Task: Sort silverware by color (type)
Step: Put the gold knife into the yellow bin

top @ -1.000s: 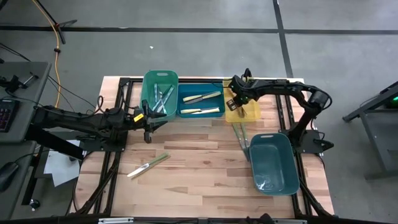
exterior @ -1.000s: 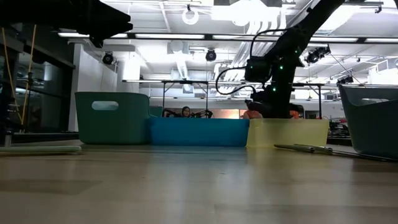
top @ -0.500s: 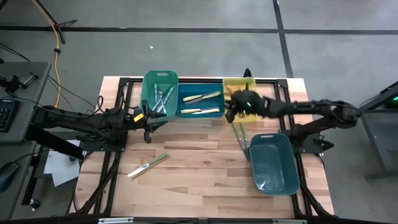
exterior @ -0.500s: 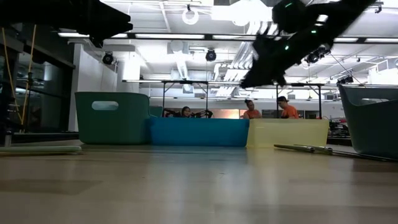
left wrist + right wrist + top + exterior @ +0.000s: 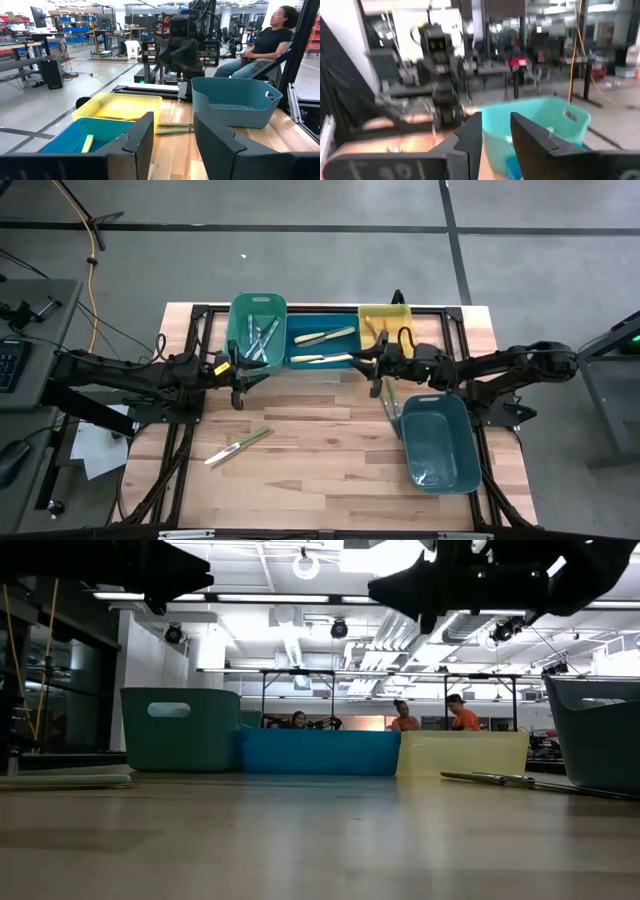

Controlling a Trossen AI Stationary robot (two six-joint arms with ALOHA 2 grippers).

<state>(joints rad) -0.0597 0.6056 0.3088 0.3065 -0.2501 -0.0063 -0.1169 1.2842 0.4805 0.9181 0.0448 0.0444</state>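
1. Lying nearest on the wooden counter point(image 5: 320, 470), one green-handled utensil point(image 5: 238, 446) rested at the left, slanting, well apart from every bin.
2. At the near right stood a large grey-blue bin point(image 5: 437, 443); nothing could be made out inside it.
3. Just left of that bin's far corner, two thin green utensils point(image 5: 388, 402) lay side by side on the bare wood.
4. The left hand point(image 5: 237, 373) hovered at the left, just near of the green bin; its fingers point(image 5: 141, 139) stood apart with nothing between them.
5. The right hand point(image 5: 374, 363) hung above the counter just near of the blue and yellow bins. Its fingers point(image 5: 470, 136) were parted a little and held nothing.
6. Along the far edge three bins sat touching in a row: a green bin point(image 5: 236, 330) on the left with several silvery, clear-handled pieces point(image 5: 260, 340), a blue bin point(image 5: 296, 326) in the middle with four pale yellow utensils point(image 5: 325, 347), and a yellow bin point(image 5: 380, 313) on the right, whose contents were mostly hidden by the arm.
7. Beyond the counter, a seated person point(image 5: 270, 42) showed in the room.
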